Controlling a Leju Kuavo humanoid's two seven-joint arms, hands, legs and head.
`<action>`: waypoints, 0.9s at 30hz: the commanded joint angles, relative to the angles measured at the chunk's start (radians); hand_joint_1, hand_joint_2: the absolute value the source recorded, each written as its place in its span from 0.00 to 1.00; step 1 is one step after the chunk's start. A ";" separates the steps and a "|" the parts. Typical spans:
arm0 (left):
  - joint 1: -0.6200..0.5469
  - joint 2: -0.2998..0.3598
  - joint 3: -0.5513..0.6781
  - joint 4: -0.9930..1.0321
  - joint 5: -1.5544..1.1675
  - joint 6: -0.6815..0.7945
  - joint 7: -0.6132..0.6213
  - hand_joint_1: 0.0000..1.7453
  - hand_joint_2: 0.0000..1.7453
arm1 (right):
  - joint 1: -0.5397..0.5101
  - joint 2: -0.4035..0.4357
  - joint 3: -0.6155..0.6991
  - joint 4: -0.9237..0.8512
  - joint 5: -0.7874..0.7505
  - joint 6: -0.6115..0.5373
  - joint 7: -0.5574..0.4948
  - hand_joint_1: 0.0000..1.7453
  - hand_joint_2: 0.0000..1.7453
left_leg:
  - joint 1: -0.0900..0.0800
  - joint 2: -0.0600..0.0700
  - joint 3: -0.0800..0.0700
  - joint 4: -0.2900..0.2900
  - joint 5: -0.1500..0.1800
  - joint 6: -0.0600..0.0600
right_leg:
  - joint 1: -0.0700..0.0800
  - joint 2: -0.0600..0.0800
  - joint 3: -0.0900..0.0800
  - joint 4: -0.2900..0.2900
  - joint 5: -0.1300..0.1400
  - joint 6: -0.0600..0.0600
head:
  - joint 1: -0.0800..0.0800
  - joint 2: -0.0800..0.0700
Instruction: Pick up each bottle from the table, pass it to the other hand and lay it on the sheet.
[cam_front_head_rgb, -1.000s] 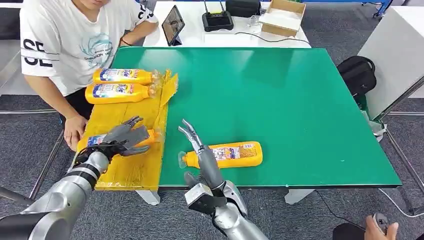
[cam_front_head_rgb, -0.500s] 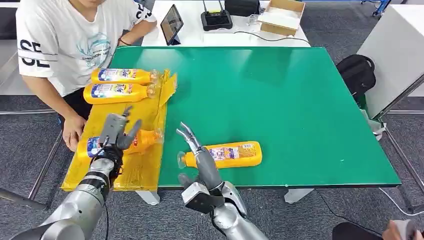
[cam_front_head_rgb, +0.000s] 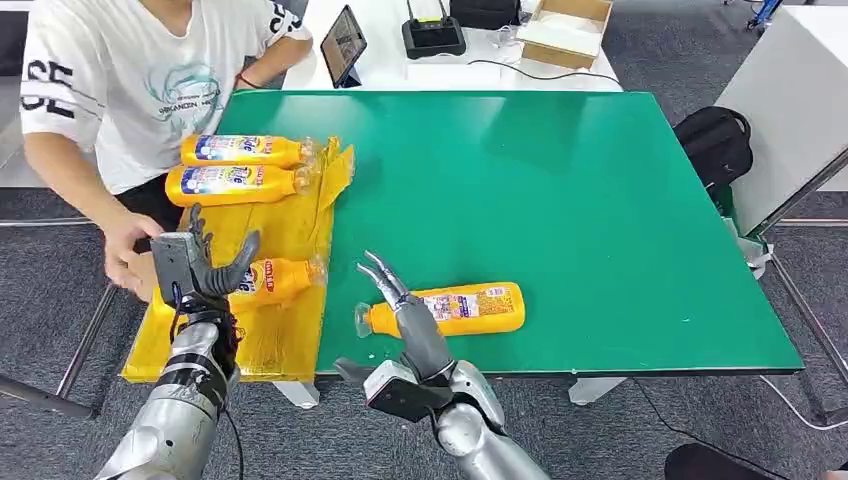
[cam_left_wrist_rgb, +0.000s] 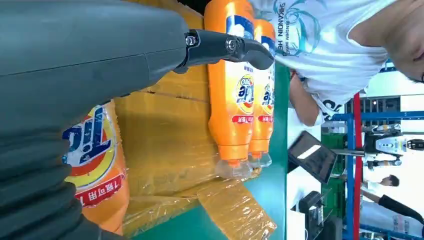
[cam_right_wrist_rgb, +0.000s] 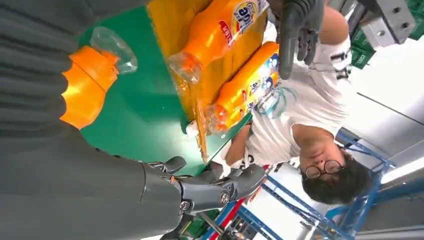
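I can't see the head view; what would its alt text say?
Three orange bottles lie on a yellow sheet at a green table's edge, a fourth on the table. The robot's open left hand is raised above the sheet; a seated person reaches in.

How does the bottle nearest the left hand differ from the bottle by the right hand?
The bottle nearest the left hand lies on the yellow sheet; the bottle by the right hand lies on the bare green table. The first has its clear cap pointing right in the head view, the second left. Both are orange, on their sides, and neither is held.
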 joint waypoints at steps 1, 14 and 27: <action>-0.017 -0.008 0.019 0.007 0.002 0.000 0.004 0.00 1.00 | -0.034 -0.028 -0.007 0.024 -0.003 0.005 0.003 0.00 1.00 | 0.000 0.001 0.002 0.000 -0.001 0.001 | 0.000 0.000 0.002 0.000 -0.001 -0.002 | 0.000 0.000; 0.110 -0.002 -0.108 -0.274 0.162 0.109 -0.003 0.00 1.00 | -0.043 -0.067 -0.038 -0.023 0.045 -0.017 0.085 0.00 1.00 | 0.000 0.001 0.001 0.000 -0.001 0.001 | 0.001 0.000 0.001 0.000 -0.001 -0.002 | 0.000 0.000; 0.376 -0.006 -0.303 -0.523 0.067 0.169 -0.003 0.00 1.00 | -0.124 -0.350 -0.191 0.095 0.239 0.271 0.388 0.00 1.00 | -0.001 -0.001 0.003 -0.001 -0.001 0.003 | -0.001 -0.001 0.005 -0.004 -0.001 -0.001 | 0.000 0.000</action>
